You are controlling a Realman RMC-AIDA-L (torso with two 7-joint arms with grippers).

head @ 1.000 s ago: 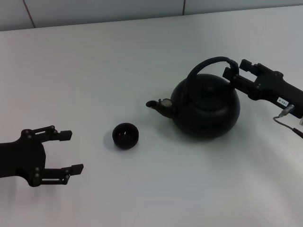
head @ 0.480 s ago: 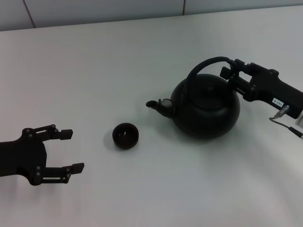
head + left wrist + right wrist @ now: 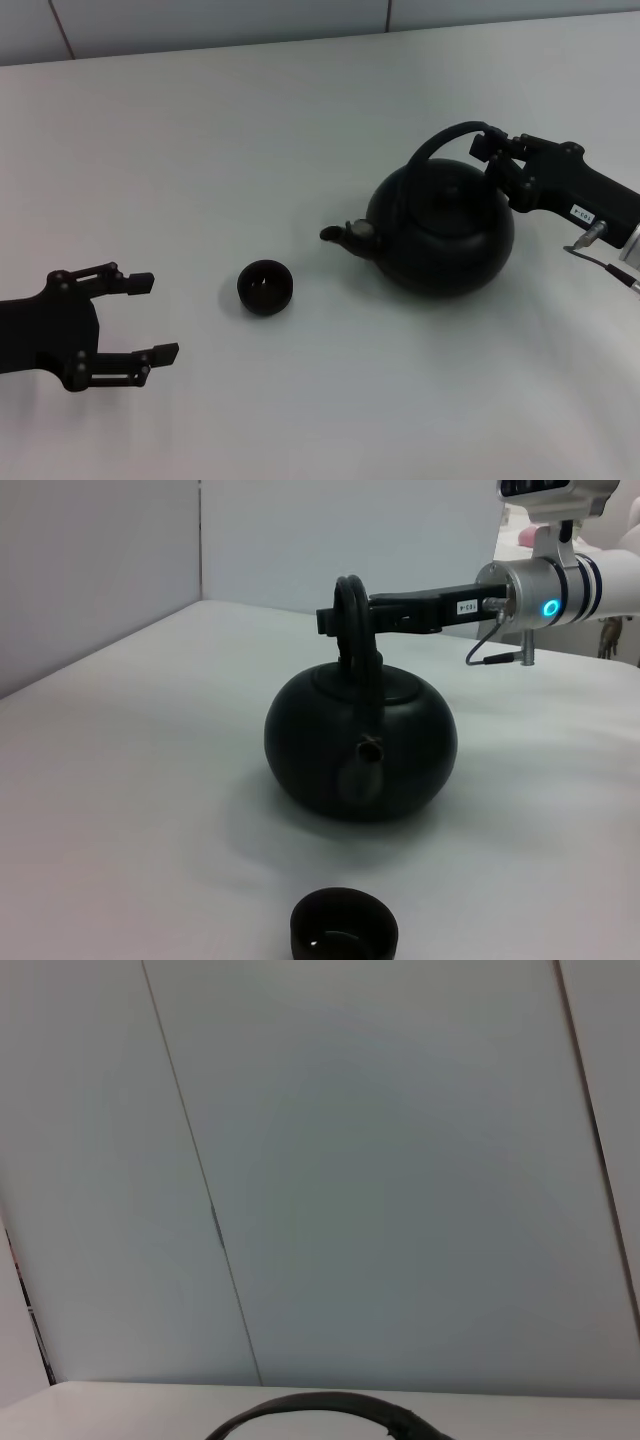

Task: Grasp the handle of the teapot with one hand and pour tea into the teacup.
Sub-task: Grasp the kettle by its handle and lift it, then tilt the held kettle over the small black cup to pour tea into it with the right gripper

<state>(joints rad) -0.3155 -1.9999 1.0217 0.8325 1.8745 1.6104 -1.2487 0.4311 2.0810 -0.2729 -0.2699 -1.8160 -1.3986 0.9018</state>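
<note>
On the white counter [image 3: 300, 130] the teapot [image 3: 442, 235] sits at about three o'clock from the middle of the head view, its short spout [image 3: 345, 235] pointing toward nine o'clock, at the teacup [image 3: 265, 287]. The teacup stands apart from the pot, at roughly eight o'clock from the spout tip, upright with its mouth open upward. In the left wrist view the same cup [image 3: 344, 929] lies in front of the pot [image 3: 360, 745], with the spout facing the camera and bare counter between the two.

The handle [image 3: 445, 140] arches over the pot's lid, joined at both sides. The right hand [image 3: 488, 148] reaches in from three o'clock and is clenched on the handle at its two o'clock shoulder; the left wrist view shows the black fingers [image 3: 335, 620] closed against the hoop [image 3: 351, 615] near its top, the arm stretching away level behind it. The right wrist view shows only the curved upper edge of the handle [image 3: 330, 1410] low in front of a pale panelled wall [image 3: 380, 1160].

The left hand [image 3: 135, 320] rests low over the counter at about eight o'clock, well apart from the cup, its two fingers spread and holding nothing.
</note>
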